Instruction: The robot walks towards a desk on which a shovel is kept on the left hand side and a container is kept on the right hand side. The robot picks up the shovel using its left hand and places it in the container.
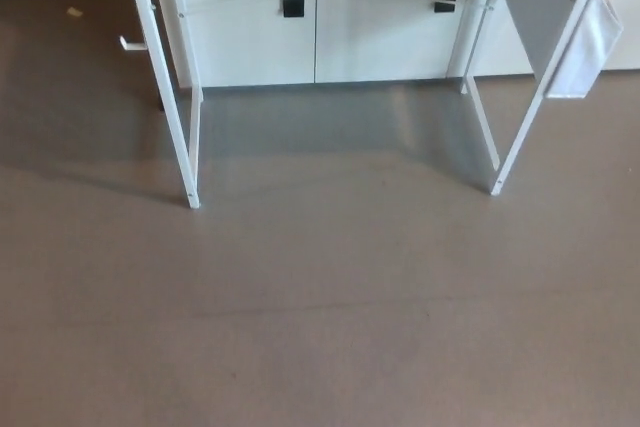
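Desk legs white on grey-brown floor, white cabinet behind; desktop, both robot hands out of frame.

- You have one view only, from the head camera, tilted down at the grey-brown floor
- It faces the white desk legs, which stand well off in the upper half, with white cabinet doors behind
- No second view shares this scene

Smooth matt grey-brown floor; glossy white-painted desk legs.
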Robot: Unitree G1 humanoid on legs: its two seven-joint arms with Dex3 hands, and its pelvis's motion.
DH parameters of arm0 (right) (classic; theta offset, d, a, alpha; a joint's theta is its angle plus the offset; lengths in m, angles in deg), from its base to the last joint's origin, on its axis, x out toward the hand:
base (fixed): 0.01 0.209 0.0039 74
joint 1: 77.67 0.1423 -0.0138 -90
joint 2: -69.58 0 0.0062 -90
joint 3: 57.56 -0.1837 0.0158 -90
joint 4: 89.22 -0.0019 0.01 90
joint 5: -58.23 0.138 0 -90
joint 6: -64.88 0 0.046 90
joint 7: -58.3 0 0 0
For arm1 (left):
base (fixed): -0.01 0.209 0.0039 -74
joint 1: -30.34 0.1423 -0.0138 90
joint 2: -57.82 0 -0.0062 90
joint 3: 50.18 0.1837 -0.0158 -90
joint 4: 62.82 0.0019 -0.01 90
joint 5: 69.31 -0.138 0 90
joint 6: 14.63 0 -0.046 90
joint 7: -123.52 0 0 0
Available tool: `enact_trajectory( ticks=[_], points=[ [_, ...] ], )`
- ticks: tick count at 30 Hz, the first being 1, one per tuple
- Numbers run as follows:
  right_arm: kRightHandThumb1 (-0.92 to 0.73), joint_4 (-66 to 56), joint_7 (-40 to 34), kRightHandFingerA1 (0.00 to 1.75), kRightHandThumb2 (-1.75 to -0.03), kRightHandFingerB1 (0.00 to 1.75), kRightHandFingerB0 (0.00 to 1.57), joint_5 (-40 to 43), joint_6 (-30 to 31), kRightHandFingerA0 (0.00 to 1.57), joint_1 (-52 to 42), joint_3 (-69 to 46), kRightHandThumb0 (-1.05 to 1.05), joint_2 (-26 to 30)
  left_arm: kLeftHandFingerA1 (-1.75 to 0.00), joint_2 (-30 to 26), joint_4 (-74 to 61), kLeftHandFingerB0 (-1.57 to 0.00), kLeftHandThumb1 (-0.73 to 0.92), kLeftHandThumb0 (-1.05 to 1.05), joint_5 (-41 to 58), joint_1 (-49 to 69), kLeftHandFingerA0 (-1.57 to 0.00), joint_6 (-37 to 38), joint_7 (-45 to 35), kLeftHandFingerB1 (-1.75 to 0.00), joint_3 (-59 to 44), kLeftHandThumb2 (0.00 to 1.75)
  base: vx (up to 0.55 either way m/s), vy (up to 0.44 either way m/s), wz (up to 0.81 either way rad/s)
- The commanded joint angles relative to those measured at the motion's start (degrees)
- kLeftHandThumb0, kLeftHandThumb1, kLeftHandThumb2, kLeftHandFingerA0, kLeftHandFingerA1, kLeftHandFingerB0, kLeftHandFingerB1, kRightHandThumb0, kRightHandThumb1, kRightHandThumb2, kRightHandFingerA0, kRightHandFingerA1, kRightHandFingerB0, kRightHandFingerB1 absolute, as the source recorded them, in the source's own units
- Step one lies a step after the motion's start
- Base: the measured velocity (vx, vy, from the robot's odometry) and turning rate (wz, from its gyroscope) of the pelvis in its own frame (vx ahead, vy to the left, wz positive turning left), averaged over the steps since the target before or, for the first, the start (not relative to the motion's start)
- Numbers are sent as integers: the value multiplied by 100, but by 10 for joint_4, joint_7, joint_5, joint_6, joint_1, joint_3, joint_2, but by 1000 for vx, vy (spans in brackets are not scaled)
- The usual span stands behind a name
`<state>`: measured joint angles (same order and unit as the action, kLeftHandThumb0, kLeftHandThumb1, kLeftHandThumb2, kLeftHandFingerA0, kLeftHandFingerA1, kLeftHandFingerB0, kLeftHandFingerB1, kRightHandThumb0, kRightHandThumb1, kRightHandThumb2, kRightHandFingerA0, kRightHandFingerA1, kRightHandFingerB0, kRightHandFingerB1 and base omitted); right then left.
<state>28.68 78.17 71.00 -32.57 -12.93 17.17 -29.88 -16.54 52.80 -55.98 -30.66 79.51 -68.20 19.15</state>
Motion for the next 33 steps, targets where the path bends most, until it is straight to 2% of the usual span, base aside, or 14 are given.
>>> enact_trajectory(
  ticks=[1, 8, 9, 11, 12, 13, 15, 16, 24, 25, 33],
  points=[
    [-50, 35, -1, 60, -80, 49, 30, -21, -46, 47, 17, 6, -41, 18, -47, -18, -6, -39, 57, -12, -18, 20, -43, 42, 6, -38, 2, 56, 122, -79, 3],
    [-50, 45, -4, 62, -80, 49, 31, -27, -58, 52, 22, 15, -42, 22, -47, -38, 12, -36, 56, -19, -17, 25, -38, 58, -10, -40, 2, 61, 244, -164, 11],
    [-63, 53, -3, 52, -58, 38, 36, -26, -61, 57, 27, 15, -34, 23, -47, -40, 18, -36, 56, -20, -18, 22, -37, 61, -12, -40, 3, 61, 225, -104, 1],
    [-63, 57, 0, 53, -58, 39, 36, -23, -66, 55, 31, 15, -34, 23, -48, -41, 17, -37, 54, -20, -19, 19, -38, 60, -11, -40, 5, 61, 177, -73, -1],
    [-50, 56, -4, 60, -78, 48, 31, -26, -67, 51, 31, 16, -41, 22, -47, -40, 8, -36, 56, -19, -20, 22, -37, 56, -11, -39, 8, 61, 174, -9, -10],
    [-50, 58, -5, 60, -78, 48, 31, -26, -68, 50, 30, 16, -41, 22, -46, -41, 8, -37, 58, -14, -23, 22, -41, 56, -10, -37, 10, 57, 171, 32, -11],
    [-50, 64, -4, 61, -78, 49, 31, -26, -72, 50, 31, 16, -40, 23, -47, -42, 13, -37, 55, -18, -22, 19, -38, 54, -8, -40, 10, 61, 172, 89, -16],
    [-62, 57, 3, 54, -58, 40, 39, -17, -64, 54, 29, 13, -32, 20, -45, -43, 22, -37, 57, -16, -20, 16, -38, 56, -9, -38, 9, 59, 117, 170, -15],
    [-61, 43, -9, 53, -58, 40, 39, -22, -65, 57, 10, 14, -30, 12, -45, -51, 14, -36, 58, -14, -28, 29, -39, 62, -11, -36, 22, 57, 216, 273, -9],
    [-62, 40, -10, 53, -58, 40, 39, -24, -65, 57, 9, 15, -30, 12, -47, -50, 14, -36, 55, -20, -27, 27, -37, 61, -11, -39, 22, 61, 188, 112, 5],
    [-64, 24, -23, 51, -58, 39, 41, -42, -58, 59, 5, 27, -32, 16, -46, -52, 10, -37, 55, -19, -26, 27, -38, 59, -6, -39, 23, 61, 157, -37, 6]
  ],
)
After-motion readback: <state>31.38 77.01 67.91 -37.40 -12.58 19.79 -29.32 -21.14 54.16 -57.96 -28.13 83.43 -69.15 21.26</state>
